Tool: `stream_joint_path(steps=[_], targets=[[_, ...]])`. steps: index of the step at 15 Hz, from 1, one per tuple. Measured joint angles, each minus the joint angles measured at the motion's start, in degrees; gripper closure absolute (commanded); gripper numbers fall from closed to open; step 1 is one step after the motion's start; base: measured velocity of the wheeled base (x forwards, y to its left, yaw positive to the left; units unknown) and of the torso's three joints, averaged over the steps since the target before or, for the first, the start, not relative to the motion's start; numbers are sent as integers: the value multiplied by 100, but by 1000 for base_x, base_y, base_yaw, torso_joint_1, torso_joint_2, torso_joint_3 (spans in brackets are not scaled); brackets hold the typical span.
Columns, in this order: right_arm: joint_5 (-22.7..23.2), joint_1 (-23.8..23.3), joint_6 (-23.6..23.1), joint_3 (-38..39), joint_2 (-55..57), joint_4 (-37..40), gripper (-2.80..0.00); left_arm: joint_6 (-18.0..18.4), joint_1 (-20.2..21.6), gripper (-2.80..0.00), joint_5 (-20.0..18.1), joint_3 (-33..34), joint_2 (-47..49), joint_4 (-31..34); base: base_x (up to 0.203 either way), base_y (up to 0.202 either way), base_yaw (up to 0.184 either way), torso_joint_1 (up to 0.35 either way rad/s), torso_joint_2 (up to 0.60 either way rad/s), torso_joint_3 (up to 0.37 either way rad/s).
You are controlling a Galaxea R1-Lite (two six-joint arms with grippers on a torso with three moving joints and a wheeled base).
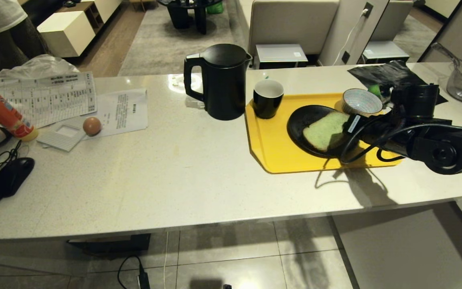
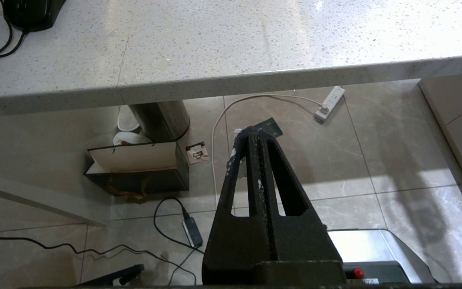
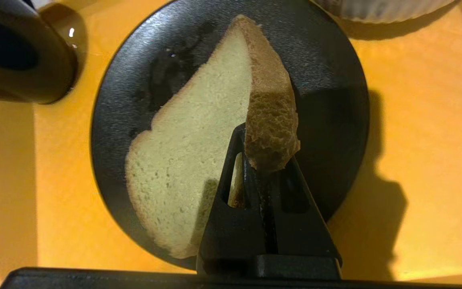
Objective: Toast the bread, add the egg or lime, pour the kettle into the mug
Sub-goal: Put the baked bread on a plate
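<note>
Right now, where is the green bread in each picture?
Head view: the bread lies on the black plate, right of middle, by the right arm.
Left wrist view: not in it.
Right wrist view: the bread fills the middle, its crust pinched in the right gripper.
Shared landmark: the yellow tray under the plate.

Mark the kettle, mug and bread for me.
kettle point(image 1: 223, 86), head view, front of the body.
mug point(image 1: 267, 105), head view, outer black wall.
bread point(image 3: 191, 140), right wrist view, pale green face.
</note>
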Motion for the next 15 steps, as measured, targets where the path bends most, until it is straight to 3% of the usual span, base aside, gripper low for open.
stream_joint_path(steps=[10,11,12,15], targets=[[-104,-63,-596,328,-26,-33,0,-1,0,0,-2,0,0,0,0,0,0,0,0,0],[-139,-63,-715,388,-40,-38,-83,-2,0,0,-2,0,0,0,0,0,0,0,0,0],[-146,-61,-767,432,-56,-54,-280,-2,0,0,0,0,0,-2,0,0,0,0,0,0],[-146,-55,-787,564,-116,-268,-280,-5,0,0,0,0,0,-2,0,0,0,0,0,0]])
